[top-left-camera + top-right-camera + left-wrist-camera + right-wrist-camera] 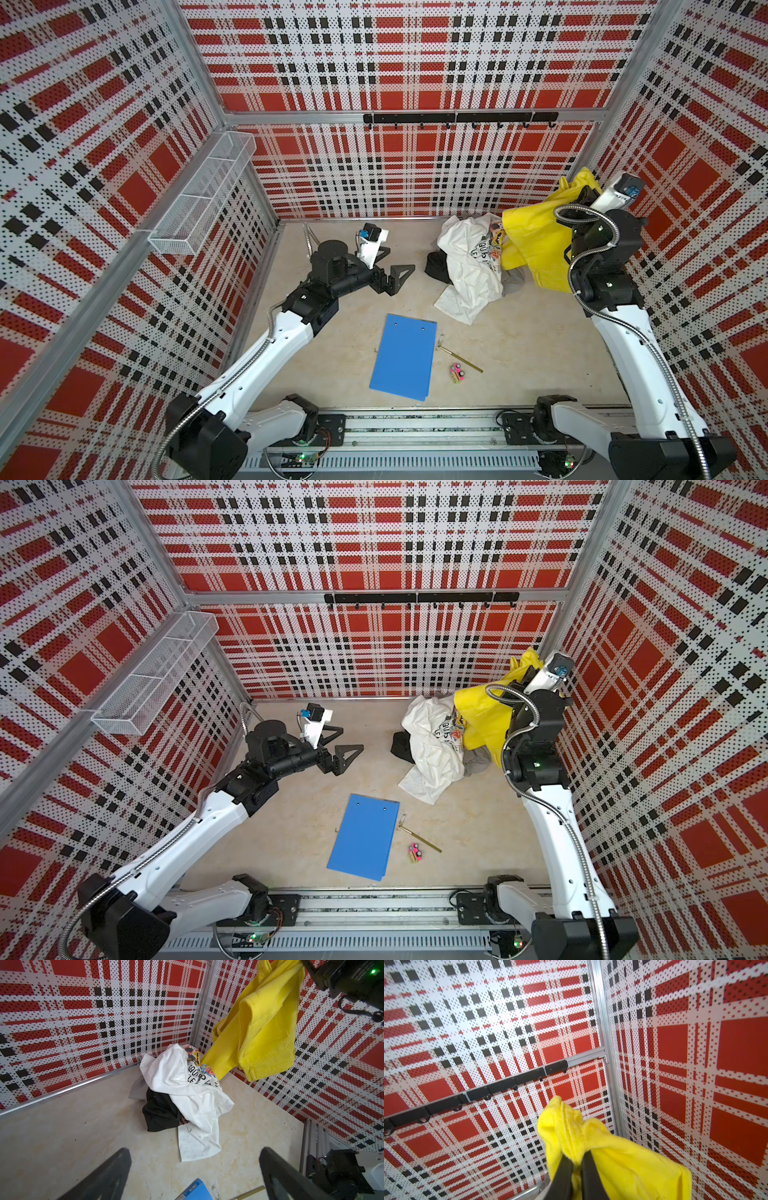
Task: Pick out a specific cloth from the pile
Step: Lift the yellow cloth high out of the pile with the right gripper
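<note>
Right pincer [576,1160] clamped on bunched edge of yellow cloth [266,1028], cloth hanging above tabletop [519,353] just beside pile [187,1095], left pincer [194,1150] spread wide apart, empty, facing pile

Arms [266,357] are white-shelled with black joints, ribbed silver conduit [587,207], apparently green lights [373,971].

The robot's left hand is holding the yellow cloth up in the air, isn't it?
No, the right hand holds the yellow cloth up in the air. The right wrist view shows it shut on the fabric. The left hand is open and empty, facing the pile.
</note>
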Controlling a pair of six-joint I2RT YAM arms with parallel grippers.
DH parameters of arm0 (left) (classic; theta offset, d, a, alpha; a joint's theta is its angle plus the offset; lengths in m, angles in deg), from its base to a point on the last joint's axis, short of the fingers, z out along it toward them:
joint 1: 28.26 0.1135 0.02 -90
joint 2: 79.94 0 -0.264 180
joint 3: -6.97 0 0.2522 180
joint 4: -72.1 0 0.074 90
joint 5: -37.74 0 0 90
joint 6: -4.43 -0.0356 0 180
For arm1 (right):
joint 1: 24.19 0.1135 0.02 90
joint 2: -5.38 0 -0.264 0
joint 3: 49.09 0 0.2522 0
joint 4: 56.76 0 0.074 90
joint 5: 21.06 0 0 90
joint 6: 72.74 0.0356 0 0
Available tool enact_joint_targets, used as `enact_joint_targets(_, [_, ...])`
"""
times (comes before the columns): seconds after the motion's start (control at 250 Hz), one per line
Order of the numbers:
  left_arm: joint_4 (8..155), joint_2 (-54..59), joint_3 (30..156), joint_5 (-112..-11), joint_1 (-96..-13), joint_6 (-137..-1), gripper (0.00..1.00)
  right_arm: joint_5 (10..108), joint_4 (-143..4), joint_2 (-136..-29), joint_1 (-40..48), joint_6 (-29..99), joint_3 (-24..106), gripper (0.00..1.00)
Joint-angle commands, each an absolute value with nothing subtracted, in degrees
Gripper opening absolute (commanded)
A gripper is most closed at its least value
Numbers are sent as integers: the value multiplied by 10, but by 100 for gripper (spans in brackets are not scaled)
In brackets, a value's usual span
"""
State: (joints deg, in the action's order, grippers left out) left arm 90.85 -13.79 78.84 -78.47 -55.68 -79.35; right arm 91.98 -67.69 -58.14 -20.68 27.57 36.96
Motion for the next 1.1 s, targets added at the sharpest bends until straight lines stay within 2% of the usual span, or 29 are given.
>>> enact_joint_targets(0.0, [903, -134, 799, -783, -562, -788, 99, 911, -505, -551, -208, 277, 393, 0])
enact_joint_targets(0.38, [903, -128, 799, -782, -563, -787, 99, 899, -434, -566, -208, 260, 453, 0])
enact_joint_targets(0.528, [905, -128, 799, -780, -563, -788, 99, 838, -420, -584, -207, 268, 490, 0])
enact_joint_targets(0.644, [904, -128, 799, -781, -564, -787, 99, 787, -419, -602, -208, 296, 525, 0])
enact_joint_targets(1.097, [905, -127, 801, -790, -565, -789, 98, 721, -360, -638, -202, 406, 597, 0])
